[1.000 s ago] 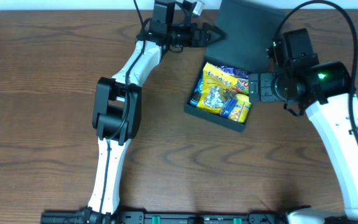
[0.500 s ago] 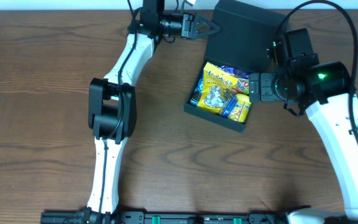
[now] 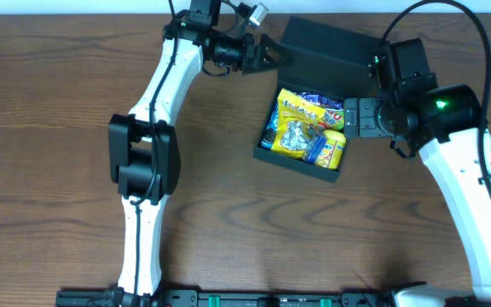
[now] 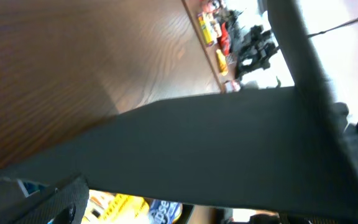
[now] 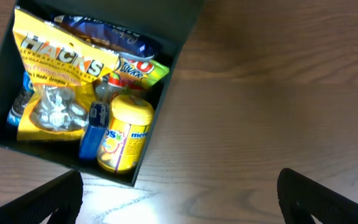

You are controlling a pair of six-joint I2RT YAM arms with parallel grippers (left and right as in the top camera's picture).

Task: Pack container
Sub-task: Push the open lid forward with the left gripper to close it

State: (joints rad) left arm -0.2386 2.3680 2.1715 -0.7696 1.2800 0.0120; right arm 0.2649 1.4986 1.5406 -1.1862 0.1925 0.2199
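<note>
The dark square container (image 3: 297, 162) sits right of centre, open and holding a yellow Hacks bag (image 3: 301, 111), a yellow tub (image 3: 331, 149) and other snack packets. Its flap lid (image 3: 331, 51) is raised at the back. My left gripper (image 3: 271, 53) is at the lid's left corner with its fingers spread against the flap. In the left wrist view the lid (image 4: 216, 149) crosses the middle of the frame, with one finger (image 4: 61, 199) below it. My right gripper (image 3: 356, 118) is open and empty beside the container's right side. The right wrist view shows it (image 5: 179, 199) over bare table next to the container (image 5: 42, 155).
Brown wooden table (image 3: 58, 128) all round. The back table edge runs close behind the lid. The left arm (image 3: 143, 153) stretches across the left half of the table. Coloured clutter (image 4: 216, 31) lies off the table in the left wrist view.
The lid has swung up from lying back flat and tilts toward the box. My left gripper moved left and nearer with it. The right arm has not moved.
</note>
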